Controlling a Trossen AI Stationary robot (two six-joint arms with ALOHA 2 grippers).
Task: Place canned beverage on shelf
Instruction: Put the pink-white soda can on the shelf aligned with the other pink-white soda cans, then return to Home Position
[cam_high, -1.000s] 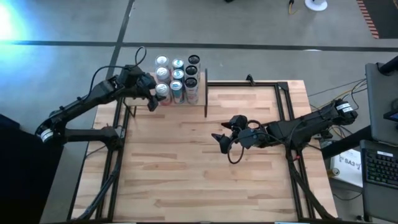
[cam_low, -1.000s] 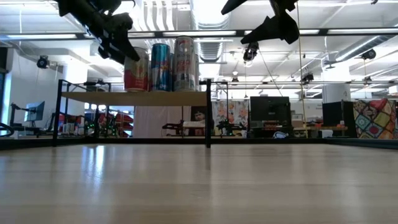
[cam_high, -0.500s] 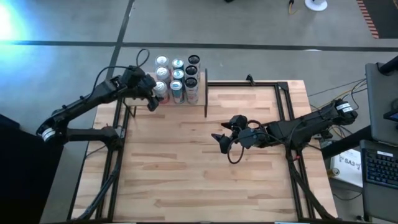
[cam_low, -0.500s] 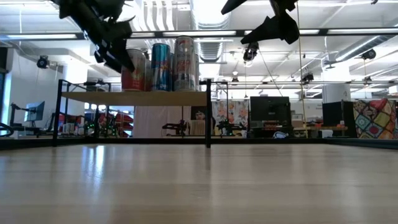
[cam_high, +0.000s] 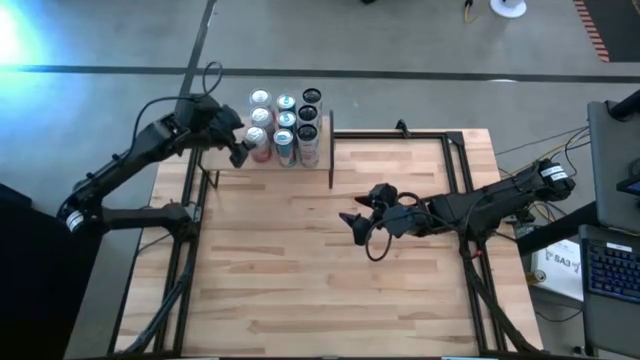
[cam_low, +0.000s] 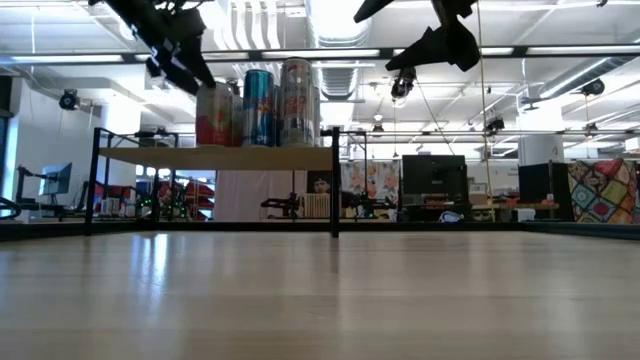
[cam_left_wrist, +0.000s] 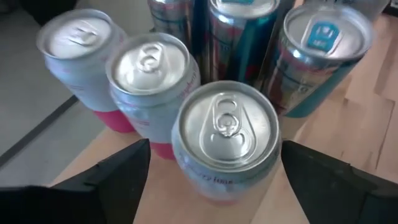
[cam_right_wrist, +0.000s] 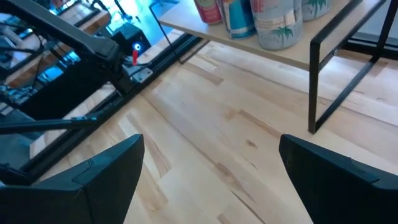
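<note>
Since no can is seen anywhere on the desk (cam_high: 330, 270), which fills the middle and lower part of the high view as bare wood, the placing is judged to be essentially done. The shelf (cam_high: 322, 161), standing in the upper left of the high view at the desk's far left corner, is seen carrying a tight cluster of upright cans. In the low view the shelf (cam_low: 215, 156) is shown raised on thin dark legs at the upper left of the frame, with the cans standing on its board.

The left gripper (cam_high: 237, 148) is seen just beside the cluster's left edge in the high view, its fingers spread and nothing pinched between them. In the left wrist view the nearest can (cam_left_wrist: 227, 140) is seen upright at the centre of the frame between the two dark fingers (cam_left_wrist: 121, 177), clear of both, touching or nearly touching the pink-banded can behind it. It is taken to be the canned beverage just set down.

The right gripper (cam_high: 351, 223) is held over the middle of the desk, well apart from the shelf, fingers spread and empty.

What appears to be left is only the left arm's withdrawal from the cans without one being knocked.
</note>
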